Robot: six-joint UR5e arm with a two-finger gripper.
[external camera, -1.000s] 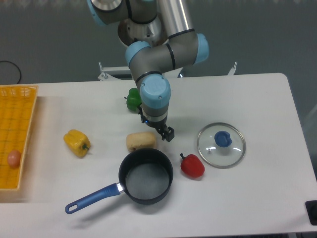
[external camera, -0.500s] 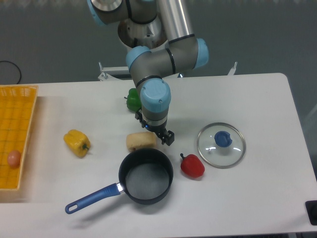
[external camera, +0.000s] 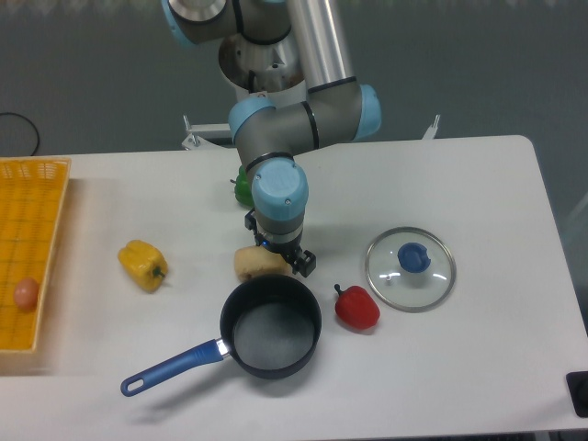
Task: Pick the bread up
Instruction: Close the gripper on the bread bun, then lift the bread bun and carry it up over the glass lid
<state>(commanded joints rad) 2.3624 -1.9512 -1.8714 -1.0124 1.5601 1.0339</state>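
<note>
The robot arm's black two-finger gripper point(external camera: 280, 255) hung directly over the small pale tan bread roll point(external camera: 256, 263), its wrist body hiding most of the fingers, so whether the jaws stood apart or together could not be told from this view; one dark fingertip showed at the roll's right end, close to or touching it. The roll lay on the white table point(external camera: 478, 184), just behind the rim of the black saucepan with a blue handle point(external camera: 266, 328) and in front of the green bell pepper point(external camera: 244, 186), which was partly covered by the arm. Doing this step well would likely mean centring the jaws across the roll's short width, descending until the fingers bracket its sides, and closing gently enough not to crush the soft crust, then lifting straight up to clear the saucepan rim close by. A red bell pepper point(external camera: 356, 307) sat to the right of the pan, a round glass lid with a blue knob point(external camera: 410, 268) farther right, a glossy yellow bell pepper point(external camera: 143, 264) well to the left, and a yellow plastic basket point(external camera: 32, 216) holding a small pinkish egg-like object point(external camera: 26, 294) at the table's left edge.
</note>
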